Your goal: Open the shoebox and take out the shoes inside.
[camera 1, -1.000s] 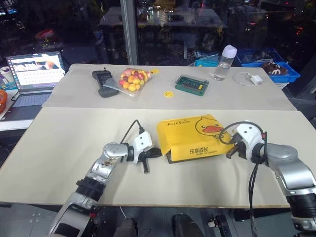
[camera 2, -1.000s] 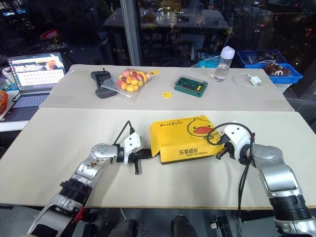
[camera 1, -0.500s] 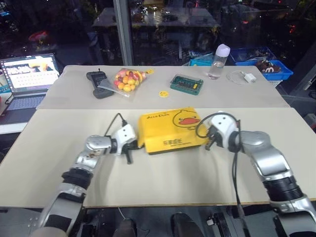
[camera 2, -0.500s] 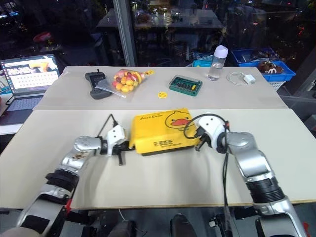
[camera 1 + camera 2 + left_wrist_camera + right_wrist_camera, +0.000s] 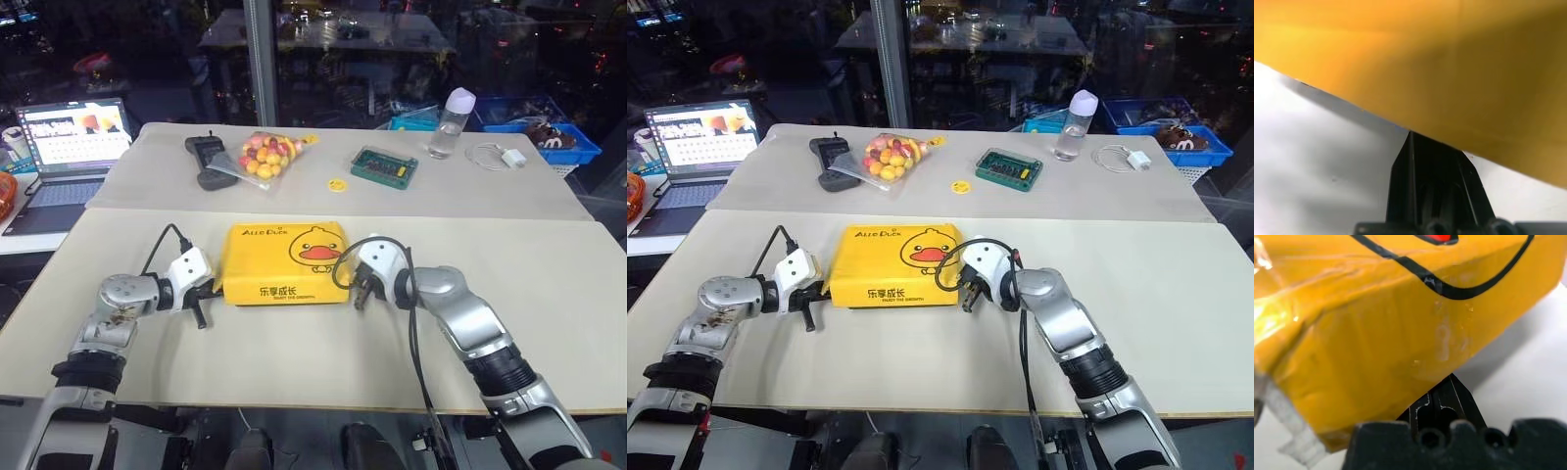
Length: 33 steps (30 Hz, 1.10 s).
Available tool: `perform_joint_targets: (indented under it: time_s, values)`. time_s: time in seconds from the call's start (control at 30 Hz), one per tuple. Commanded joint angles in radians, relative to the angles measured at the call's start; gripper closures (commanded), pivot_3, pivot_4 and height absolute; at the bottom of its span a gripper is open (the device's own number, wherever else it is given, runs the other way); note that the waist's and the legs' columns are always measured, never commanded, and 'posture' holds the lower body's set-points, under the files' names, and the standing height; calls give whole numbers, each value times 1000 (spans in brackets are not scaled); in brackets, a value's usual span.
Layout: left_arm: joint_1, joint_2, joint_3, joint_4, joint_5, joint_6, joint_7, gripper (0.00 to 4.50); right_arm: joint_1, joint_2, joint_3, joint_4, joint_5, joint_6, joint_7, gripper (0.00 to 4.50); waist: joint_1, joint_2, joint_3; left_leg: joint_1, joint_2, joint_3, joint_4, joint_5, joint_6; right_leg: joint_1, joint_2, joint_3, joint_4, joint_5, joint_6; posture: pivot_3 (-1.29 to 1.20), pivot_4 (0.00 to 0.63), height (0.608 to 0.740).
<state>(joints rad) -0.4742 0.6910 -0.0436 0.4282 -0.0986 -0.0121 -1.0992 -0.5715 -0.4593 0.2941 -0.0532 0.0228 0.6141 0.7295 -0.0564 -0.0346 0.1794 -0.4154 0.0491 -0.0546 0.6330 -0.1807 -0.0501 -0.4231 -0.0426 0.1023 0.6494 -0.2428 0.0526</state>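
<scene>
The shoebox [image 5: 284, 262], yellow with a cartoon duck face on its closed lid, lies flat near the middle of the front table. My left gripper [image 5: 203, 296] is shut, its black fingers [image 5: 1415, 161] pressed against the box's left end. My right gripper [image 5: 359, 292] is also shut, its fingers [image 5: 1449, 391] touching the box's right end low down. The box sits squeezed between the two. With the lid closed, the shoes are hidden.
On the rear table are a black controller [image 5: 206, 157], a bag of coloured balls [image 5: 263, 157], a small yellow disc [image 5: 336, 184], a green circuit board [image 5: 384, 166], a bottle [image 5: 453, 122] and a white charger [image 5: 498, 157]. A laptop [image 5: 64, 147] stands far left, blue bins [image 5: 549, 137] far right.
Both arms have swept to the left, sliding the shoebox left between them. It now sits square to the table edge. Both grippers stayed shut.
</scene>
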Motion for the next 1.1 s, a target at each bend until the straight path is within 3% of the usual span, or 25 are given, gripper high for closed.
perform_joint_targets:
  time_s: [0.03,0.4,0.6,0.8,0.97,1.1]
  values:
    - [-19,-26,-19,-22,-8,-3,-7,4500,-9,-20,-14,-65,31,-9,50,4456,4,0,0,0,0,0,0,0,0,0,0,0,0,0,0,0,150,715]
    - [-45,61,49,201,12,-126,5,4500,49,-227,-53,-116,56,-25,204,4456,5,0,0,0,0,0,1,0,0,0,0,0,0,0,0,0,150,715]
    - [69,97,180,171,-116,-143,-25,4500,94,-313,-73,-167,96,-14,286,4456,-13,0,0,1,1,0,0,0,0,0,0,0,0,0,-1,0,150,715]
    - [361,56,297,-221,-323,63,-6,4500,294,-407,-124,-401,298,34,442,4456,-8,0,0,-1,1,0,-3,0,0,-1,-1,-1,-1,-2,0,0,150,715]
    - [648,33,452,-677,-501,257,113,4500,327,-287,-85,-485,314,140,279,4456,-11,-5,2,1,2,1,0,0,0,1,-1,-2,0,-1,-1,0,150,715]
    - [802,26,547,-901,-581,349,176,4500,317,-200,-51,-498,294,187,172,4456,-12,-7,2,6,4,3,1,0,0,2,-2,-2,0,-1,-10,0,150,715]
